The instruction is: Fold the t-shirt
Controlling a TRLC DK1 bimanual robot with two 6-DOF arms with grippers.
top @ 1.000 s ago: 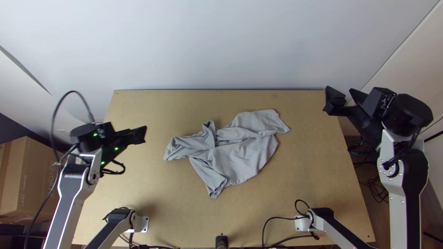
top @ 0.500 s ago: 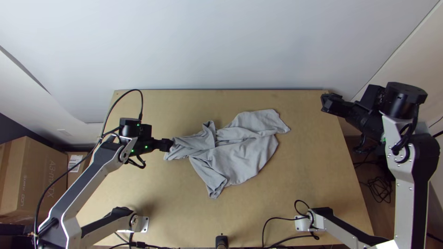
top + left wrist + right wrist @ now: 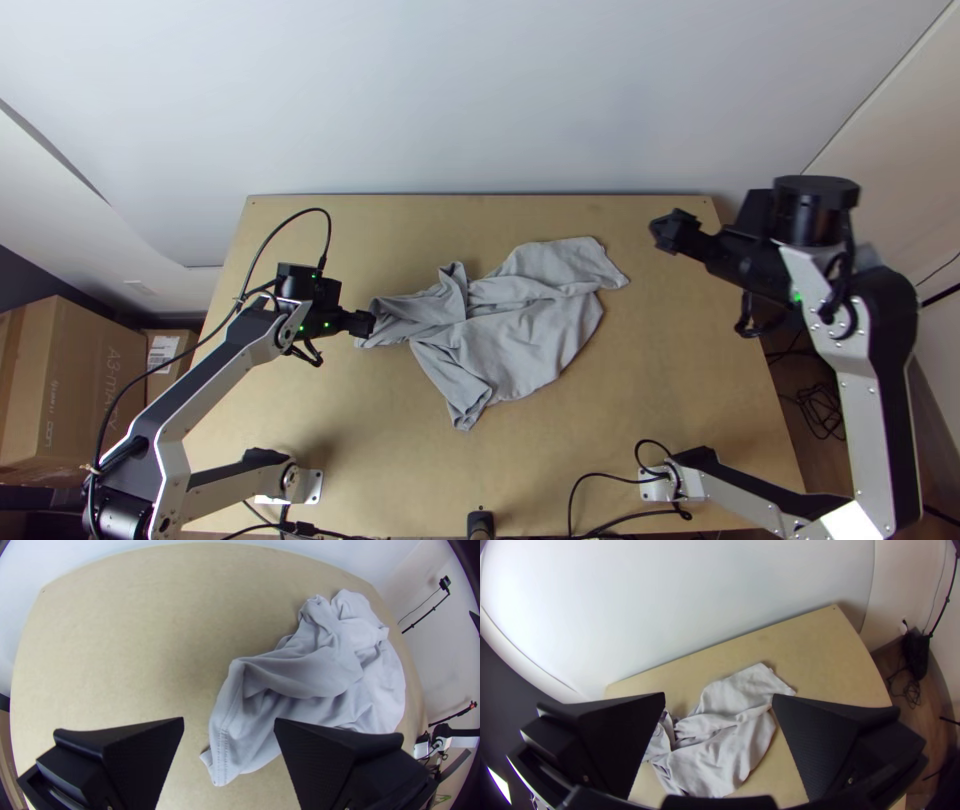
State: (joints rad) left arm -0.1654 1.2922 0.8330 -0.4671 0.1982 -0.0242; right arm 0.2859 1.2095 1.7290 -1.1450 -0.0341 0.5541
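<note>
The t-shirt point(image 3: 530, 340) is plain soft grey to my eye, darker grey down in its creases, and the table point(image 3: 700, 400) under it is a warm, light tan. My left gripper point(image 3: 370, 323) and right gripper point(image 3: 665, 228) are black, and my right fingers point(image 3: 807, 742) carry a fine, close texture on their inner faces. My arm links point(image 3: 865, 410) are silver-grey with black, dotted by small green lights point(image 3: 797, 296). The wall point(image 3: 480, 100) is pale bluish white, the carton point(image 3: 75, 380) brown, its neighbour's label point(image 3: 163, 353) white.
</note>
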